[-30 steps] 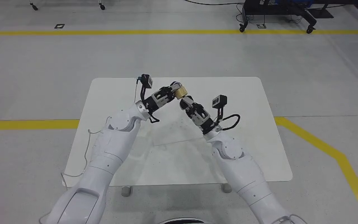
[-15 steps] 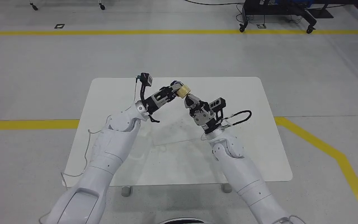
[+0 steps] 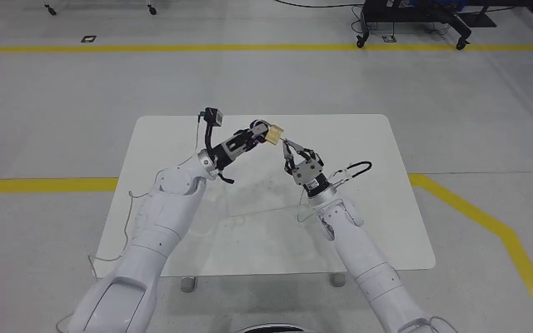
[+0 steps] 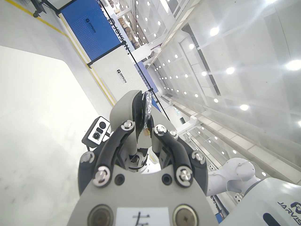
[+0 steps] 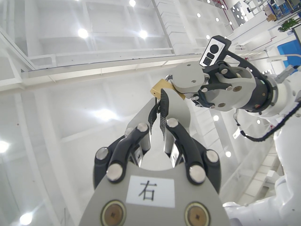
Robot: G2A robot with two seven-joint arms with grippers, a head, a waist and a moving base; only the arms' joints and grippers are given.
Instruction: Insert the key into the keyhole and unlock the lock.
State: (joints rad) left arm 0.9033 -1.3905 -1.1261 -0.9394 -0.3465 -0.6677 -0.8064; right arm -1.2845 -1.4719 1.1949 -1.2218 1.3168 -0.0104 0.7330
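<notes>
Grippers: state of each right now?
Left gripper: jaws shut on the padlock.
Right gripper: jaws shut on the key, its tip at the padlock.

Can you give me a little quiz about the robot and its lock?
1. Fill the gap: the right gripper pinches a thin ___.
2. What holds the padlock? A the left gripper, B the right gripper, C nothing.
3. True or false: the padlock lies flat on the table.
Key: 1 key; 2 A; 3 false, it is held up above the table.
</notes>
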